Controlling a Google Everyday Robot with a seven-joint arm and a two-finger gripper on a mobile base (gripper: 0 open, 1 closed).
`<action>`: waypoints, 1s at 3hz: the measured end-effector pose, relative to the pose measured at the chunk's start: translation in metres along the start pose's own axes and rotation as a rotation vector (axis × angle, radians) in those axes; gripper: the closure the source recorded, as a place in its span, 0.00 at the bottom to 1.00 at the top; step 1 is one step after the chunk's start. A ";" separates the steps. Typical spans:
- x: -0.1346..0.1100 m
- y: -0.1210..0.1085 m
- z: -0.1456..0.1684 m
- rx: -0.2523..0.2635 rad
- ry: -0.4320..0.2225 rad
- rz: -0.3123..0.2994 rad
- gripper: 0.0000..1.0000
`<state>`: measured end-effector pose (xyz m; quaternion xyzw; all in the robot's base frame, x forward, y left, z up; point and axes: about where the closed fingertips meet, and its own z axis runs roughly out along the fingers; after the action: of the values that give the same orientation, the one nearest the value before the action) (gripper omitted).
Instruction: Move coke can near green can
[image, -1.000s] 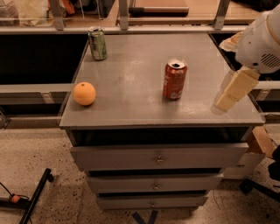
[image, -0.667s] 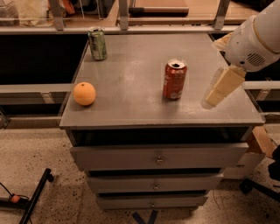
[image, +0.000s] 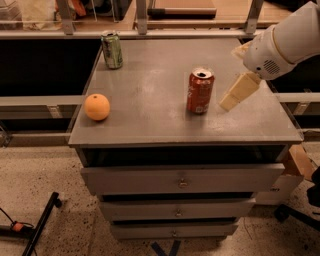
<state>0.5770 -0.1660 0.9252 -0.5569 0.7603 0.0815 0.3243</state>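
Observation:
The red coke can (image: 200, 91) stands upright right of the middle of the grey cabinet top (image: 150, 85). The green can (image: 112, 49) stands upright at the far left corner of the same top, well apart from the coke can. My gripper (image: 233, 99) hangs from the white arm (image: 285, 40) that comes in from the upper right. It is just right of the coke can, low over the top, with a small gap between them. It holds nothing that I can see.
A round orange (image: 97, 107) sits near the top's front left edge. Three drawers (image: 180, 180) are below the top. A metal rail (image: 150, 34) runs behind the cabinet. A cardboard piece (image: 300, 161) sticks out at the right, and a black stand leg (image: 40, 225) lies on the floor at left.
My arm and gripper have moved left and a little away from the front right corner, closer to the coke can. The cans and the orange have not moved.

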 end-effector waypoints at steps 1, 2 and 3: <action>-0.003 -0.013 0.025 -0.048 -0.073 0.054 0.00; -0.008 -0.020 0.037 -0.117 -0.153 0.105 0.00; -0.016 -0.021 0.055 -0.176 -0.229 0.138 0.00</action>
<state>0.6209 -0.1340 0.8967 -0.5168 0.7446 0.2328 0.3526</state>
